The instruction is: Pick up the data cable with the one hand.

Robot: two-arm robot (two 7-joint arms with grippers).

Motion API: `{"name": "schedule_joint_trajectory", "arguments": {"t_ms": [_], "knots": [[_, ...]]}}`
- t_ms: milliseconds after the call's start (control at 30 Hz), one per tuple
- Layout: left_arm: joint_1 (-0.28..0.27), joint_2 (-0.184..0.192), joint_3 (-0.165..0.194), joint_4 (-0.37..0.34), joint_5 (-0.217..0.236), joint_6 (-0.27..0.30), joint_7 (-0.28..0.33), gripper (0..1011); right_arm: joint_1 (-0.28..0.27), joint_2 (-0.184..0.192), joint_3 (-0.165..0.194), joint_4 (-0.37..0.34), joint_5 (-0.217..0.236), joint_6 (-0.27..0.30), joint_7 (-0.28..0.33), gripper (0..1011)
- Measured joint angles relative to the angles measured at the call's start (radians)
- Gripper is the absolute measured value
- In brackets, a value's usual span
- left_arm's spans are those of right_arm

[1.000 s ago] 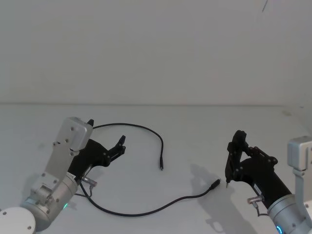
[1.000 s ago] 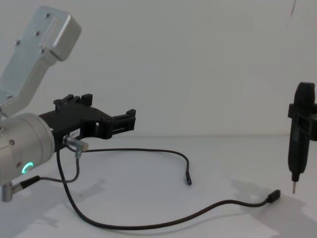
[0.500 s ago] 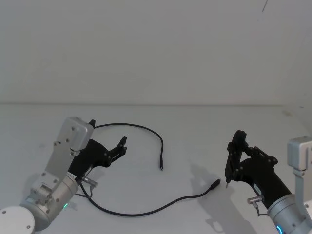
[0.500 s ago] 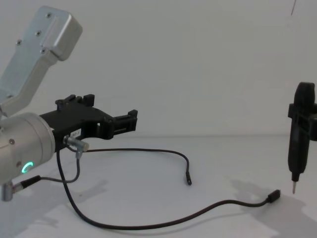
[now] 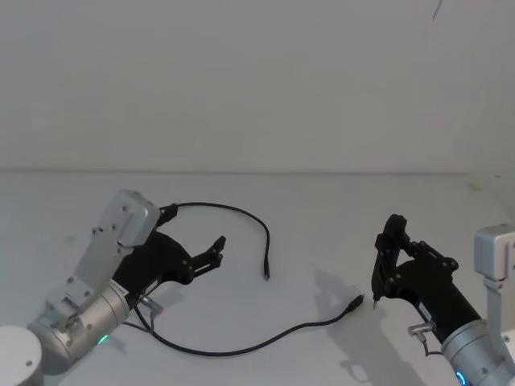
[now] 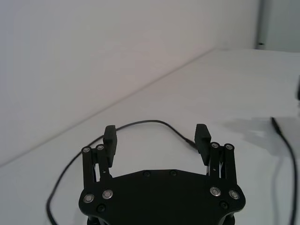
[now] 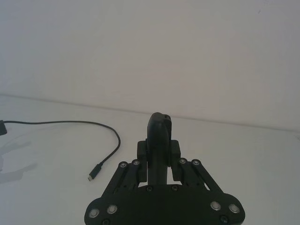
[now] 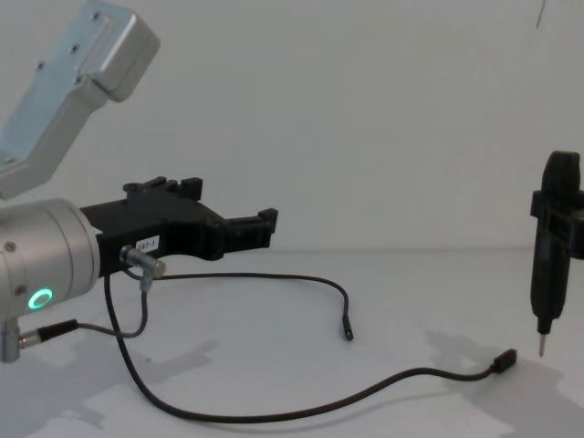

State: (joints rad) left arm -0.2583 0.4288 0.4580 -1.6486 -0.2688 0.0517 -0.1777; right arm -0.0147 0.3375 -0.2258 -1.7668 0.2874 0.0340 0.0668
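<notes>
left gripper [image 6: 156,138]: fingers spread, empty, hovers over cable's left loop | data cable [image 5: 241,351]: flat on white table [image 5: 322,225], curving between arms | right gripper [image 7: 159,157]: clamped on metal-tipped tool [image 8: 550,246], tip near cable plug | plain white wall [image 5: 257,80] behind

Sheath of data cable [image 5: 267,251] is thin, black, matt, rubbery-looking; plug ends black plastic. On left gripper [image 6: 155,136]: fingers [image 6: 203,140] matt black plastic, screw heads [image 6: 108,193] bright metal. Its wrist [image 8: 46,265] is smooth silver metal with a satin sheen. Slim tool [image 8: 555,246] in right gripper [image 7: 158,152] — dark matt plastic, bare metal tip. White worktop [image 5: 306,213] — smooth, matt.
</notes>
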Motion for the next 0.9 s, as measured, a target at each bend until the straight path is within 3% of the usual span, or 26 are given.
{"name": "schedule_joint_trajectory", "arguments": {"t_ms": [467,800,900], "knots": [[-0.041,0.060,0.006,-0.041,-0.108,0.112,-0.201,1001,0.000,0.000,0.000,0.000,0.000,0.000,0.000,279],[-0.107,0.086,0.039,-0.052,-0.194,0.254,-0.342,1001,0.000,0.000,0.000,0.000,0.000,0.000,0.000,279],[-0.142,0.088,0.061,-0.051,-0.218,0.320,-0.386,1001,0.000,0.000,0.000,0.000,0.000,0.000,0.000,279]]}}
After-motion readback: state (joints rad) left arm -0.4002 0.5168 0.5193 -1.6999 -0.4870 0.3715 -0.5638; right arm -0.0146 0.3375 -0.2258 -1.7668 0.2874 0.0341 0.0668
